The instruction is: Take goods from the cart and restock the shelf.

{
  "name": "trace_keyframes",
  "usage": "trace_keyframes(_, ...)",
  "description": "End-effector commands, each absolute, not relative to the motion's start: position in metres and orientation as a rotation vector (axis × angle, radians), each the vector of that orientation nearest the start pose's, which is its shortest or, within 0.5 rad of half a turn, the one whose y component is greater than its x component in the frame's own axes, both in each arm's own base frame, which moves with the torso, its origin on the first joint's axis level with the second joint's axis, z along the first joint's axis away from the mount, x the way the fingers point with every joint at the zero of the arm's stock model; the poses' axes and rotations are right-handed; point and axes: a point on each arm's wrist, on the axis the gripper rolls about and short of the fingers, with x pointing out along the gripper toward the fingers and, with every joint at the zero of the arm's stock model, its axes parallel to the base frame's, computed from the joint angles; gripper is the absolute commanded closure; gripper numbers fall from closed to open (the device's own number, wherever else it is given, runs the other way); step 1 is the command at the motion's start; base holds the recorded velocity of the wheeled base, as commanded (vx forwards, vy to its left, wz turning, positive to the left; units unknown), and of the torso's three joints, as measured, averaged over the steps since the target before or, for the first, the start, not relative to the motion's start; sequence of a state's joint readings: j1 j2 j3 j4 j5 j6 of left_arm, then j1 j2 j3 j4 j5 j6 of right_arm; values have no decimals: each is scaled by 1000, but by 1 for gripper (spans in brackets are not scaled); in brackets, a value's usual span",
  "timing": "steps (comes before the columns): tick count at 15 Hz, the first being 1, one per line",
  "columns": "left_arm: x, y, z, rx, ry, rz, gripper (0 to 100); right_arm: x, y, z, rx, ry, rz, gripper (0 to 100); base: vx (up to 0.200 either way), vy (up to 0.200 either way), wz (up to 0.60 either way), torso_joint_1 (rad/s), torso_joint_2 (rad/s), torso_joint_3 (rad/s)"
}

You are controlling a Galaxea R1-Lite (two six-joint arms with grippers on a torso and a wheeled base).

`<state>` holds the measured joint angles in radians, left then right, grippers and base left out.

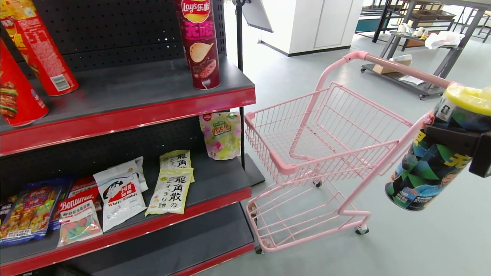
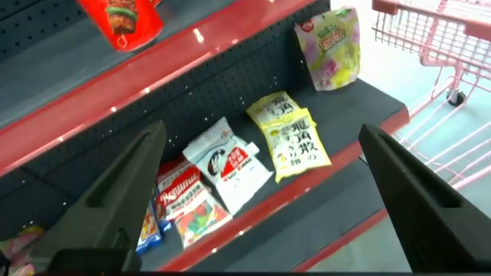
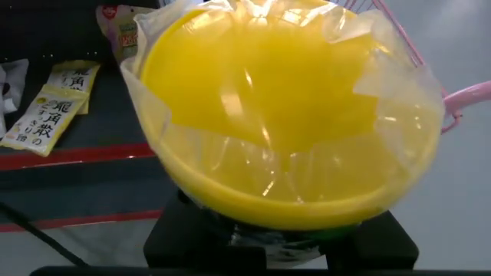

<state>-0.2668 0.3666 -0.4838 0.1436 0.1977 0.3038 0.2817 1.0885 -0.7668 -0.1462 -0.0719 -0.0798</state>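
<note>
My right gripper (image 1: 449, 141) is shut on a chip can (image 1: 424, 174) with a dark patterned body and a yellow lid, held tilted in the air to the right of the pink cart (image 1: 326, 126). The cart's baskets hold nothing. In the right wrist view the can's yellow lid (image 3: 268, 100) sits above my right gripper (image 3: 280, 234). My left gripper (image 2: 261, 207) hangs open in front of the shelf's middle board (image 2: 345, 165), above several candy bags (image 2: 230, 165). The upper shelf board (image 1: 134, 82) carries a maroon chip can (image 1: 200, 42) and red cans (image 1: 42, 50).
Candy bags (image 1: 168, 188) lie on the middle board, and one bag (image 1: 221, 134) leans at its right end. A thin black pole (image 1: 239, 76) stands between shelf and cart. Black racks (image 1: 422, 38) and a white cabinet (image 1: 314, 23) stand far back. Bare floor lies right of the cart.
</note>
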Motion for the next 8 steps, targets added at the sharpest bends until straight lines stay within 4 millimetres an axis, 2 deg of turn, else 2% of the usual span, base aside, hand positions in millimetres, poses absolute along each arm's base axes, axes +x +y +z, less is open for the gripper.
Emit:
trace_keyframes(1, -13, 8, 200, 308, 7, -71, 0, 139, 38, 266, -110, 146, 211, 100, 0, 0, 0, 0, 0, 0)
trace_keyframes(4, -14, 8, 200, 318, 5, -71, 0, 140, 32, 262, -119, 161, 173, 100, 0, 0, 0, 0, 0, 0)
trace_keyframes(8, -13, 8, 200, 328, 7, -71, 0, 138, 30, 260, -118, 160, 162, 100, 0, 0, 600, 6, 4, 3)
